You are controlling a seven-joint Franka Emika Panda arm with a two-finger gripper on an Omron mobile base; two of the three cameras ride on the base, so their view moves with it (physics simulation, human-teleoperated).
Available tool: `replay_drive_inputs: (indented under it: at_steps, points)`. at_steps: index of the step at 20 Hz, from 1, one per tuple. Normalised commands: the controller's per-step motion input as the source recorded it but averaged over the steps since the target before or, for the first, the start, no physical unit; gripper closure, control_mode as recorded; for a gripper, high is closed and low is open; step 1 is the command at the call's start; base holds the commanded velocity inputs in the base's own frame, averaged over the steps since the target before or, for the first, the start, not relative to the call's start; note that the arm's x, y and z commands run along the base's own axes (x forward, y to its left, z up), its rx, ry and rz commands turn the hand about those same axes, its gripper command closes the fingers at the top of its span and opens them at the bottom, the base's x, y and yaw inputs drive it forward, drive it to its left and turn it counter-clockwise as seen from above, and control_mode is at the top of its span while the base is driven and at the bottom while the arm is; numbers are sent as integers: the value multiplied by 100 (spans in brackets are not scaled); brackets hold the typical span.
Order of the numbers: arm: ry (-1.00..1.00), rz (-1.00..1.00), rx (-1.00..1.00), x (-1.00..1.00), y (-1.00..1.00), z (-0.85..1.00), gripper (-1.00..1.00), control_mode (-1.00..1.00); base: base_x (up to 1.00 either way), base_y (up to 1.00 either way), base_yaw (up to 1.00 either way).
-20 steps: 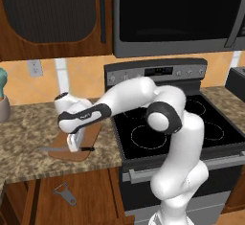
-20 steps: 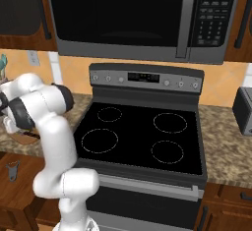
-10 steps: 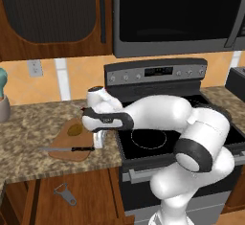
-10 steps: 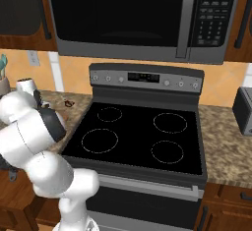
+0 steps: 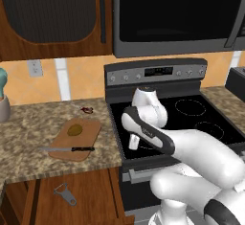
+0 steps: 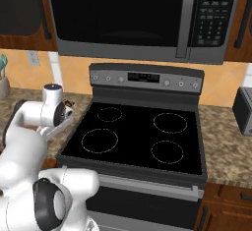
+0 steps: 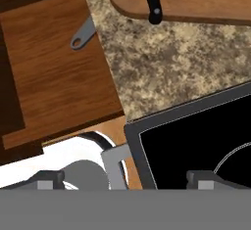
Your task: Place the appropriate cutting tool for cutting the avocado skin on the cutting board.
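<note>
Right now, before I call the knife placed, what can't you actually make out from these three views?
- Knife: the hand view's top edge cuts off its blade, leaving the black handle end.
- Cutting board: in the right base view the arm covers nearly all of it.
- Peeler: too small in the left base view to read its blade.
- Small red thing behind the board: too small to identify.
- Gripper: only the two tips show in the hand view, set wide apart.

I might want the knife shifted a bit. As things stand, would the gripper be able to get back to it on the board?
Probably yes. The knife lies flat on the cutting board, apart from the avocado, with nothing over it. The gripper hangs by the stove's edge, close beside the board.
</note>
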Motion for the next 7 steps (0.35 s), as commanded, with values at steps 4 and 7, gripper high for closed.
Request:
replay_drive_inputs:
  at_steps: [4,7]
  points:
    - [0,-2,12,-16,-94,67,-100,-100,0,0,0]
    - [0,-1,10,-13,-89,66,-100,-100,0,0,0]
